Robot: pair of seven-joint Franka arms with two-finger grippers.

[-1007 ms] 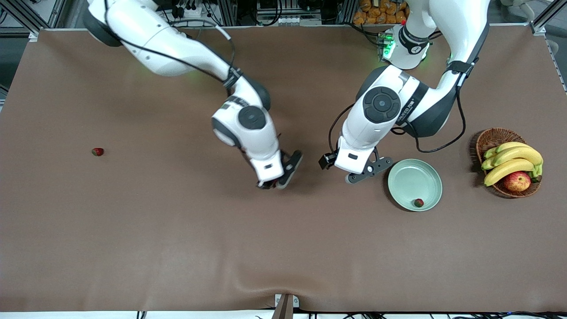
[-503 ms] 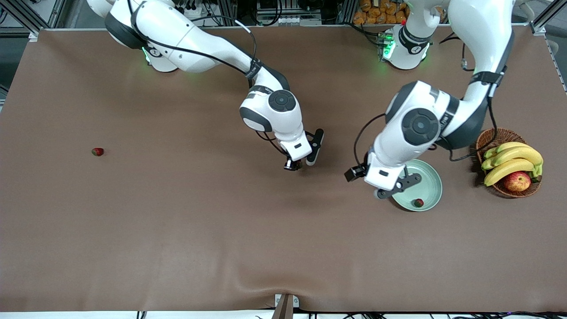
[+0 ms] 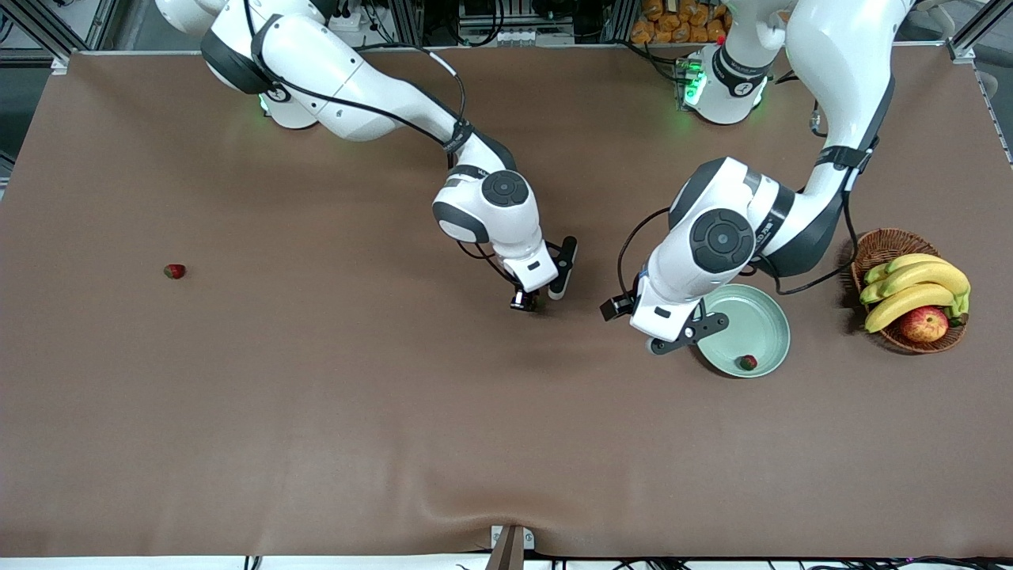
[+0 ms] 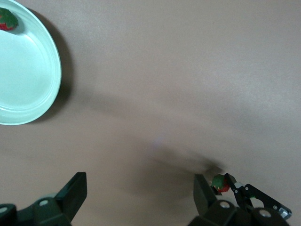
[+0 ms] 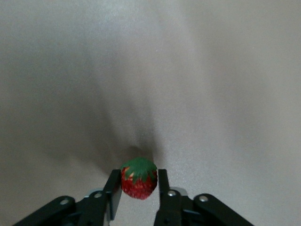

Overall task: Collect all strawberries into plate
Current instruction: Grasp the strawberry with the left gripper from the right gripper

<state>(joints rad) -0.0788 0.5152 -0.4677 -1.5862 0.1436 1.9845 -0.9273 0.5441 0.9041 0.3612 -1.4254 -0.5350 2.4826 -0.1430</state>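
My right gripper [image 3: 538, 296] is shut on a strawberry [image 5: 139, 178], red with a green cap, held between its fingers [image 5: 163, 188] just over the bare table, between the table's middle and the plate. The pale mint-green plate [image 3: 756, 317] holds one strawberry [image 3: 747, 362] near its rim nearest the front camera. My left gripper [image 3: 687, 333] is open and empty over the plate's edge toward the right arm's end. The left wrist view shows the plate [image 4: 28, 80], its strawberry [image 4: 7, 20] and the right gripper's strawberry [image 4: 220, 182]. A third strawberry [image 3: 174, 271] lies on the table toward the right arm's end.
A brown wicker basket [image 3: 874, 249] with bananas [image 3: 914, 289] and an apple [image 3: 923, 324] stands beside the plate at the left arm's end. A brown cloth [image 3: 316, 412] covers the whole table.
My right gripper has carried its strawberry toward the plate, then nearly stopped. My left arm swung over the plate and has drifted a little back toward the right arm.
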